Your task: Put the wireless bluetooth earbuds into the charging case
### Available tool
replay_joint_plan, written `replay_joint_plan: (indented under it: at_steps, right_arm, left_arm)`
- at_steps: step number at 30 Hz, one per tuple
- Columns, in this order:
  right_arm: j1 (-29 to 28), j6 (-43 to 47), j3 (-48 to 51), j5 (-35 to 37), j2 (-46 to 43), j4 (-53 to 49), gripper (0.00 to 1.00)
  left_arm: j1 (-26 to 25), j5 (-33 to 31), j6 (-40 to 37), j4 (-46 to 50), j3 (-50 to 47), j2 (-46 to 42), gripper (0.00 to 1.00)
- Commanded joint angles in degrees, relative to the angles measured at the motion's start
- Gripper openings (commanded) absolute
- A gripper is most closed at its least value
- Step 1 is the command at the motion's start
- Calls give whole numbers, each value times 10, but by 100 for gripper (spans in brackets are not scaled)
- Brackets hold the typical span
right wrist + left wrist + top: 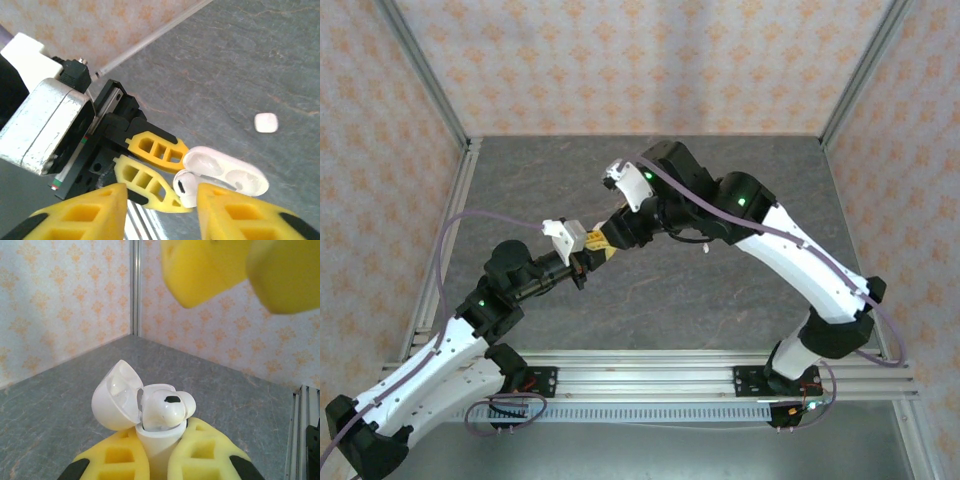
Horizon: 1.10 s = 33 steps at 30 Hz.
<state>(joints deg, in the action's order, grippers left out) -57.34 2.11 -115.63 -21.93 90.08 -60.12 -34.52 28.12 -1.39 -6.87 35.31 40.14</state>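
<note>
Inspecting, found charging case (225,172) clamped in left hand (161,455), lid open, one earbud (165,407) perched half-seated. Noted right hand (160,195) partly open, empty, just above. Judged earbud light, slippery; pinch bulb sides.

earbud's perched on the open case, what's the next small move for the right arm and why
Probably ease the right gripper down to press the small white plastic earbud into its slot. It sits tilted and proud in the open white charging case, which the left gripper clamps; the right fingers are apart above it.
</note>
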Motion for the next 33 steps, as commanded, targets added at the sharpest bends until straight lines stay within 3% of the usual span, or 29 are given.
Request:
replay_joint_plan:
  at_steps: [1, 8, 17, 33]
  right_arm:
    - [-3, -71, 60, -26, -38, 60, 35]
    - [-3, -133, 170, -58, -90, 147, 25]
    - [6, -114, 148, -31, -67, 130, 21]
    - [36, -115, 151, -45, -56, 136, 18]
  left_arm:
    - [-1, 4, 8, -16, 15, -11, 0]
    - [-1, 5, 14, -19, 16, -11, 0]
    - [-1, 8, 12, -9, 17, -19, 0]
    - [-1, 6, 8, -5, 17, -28, 0]
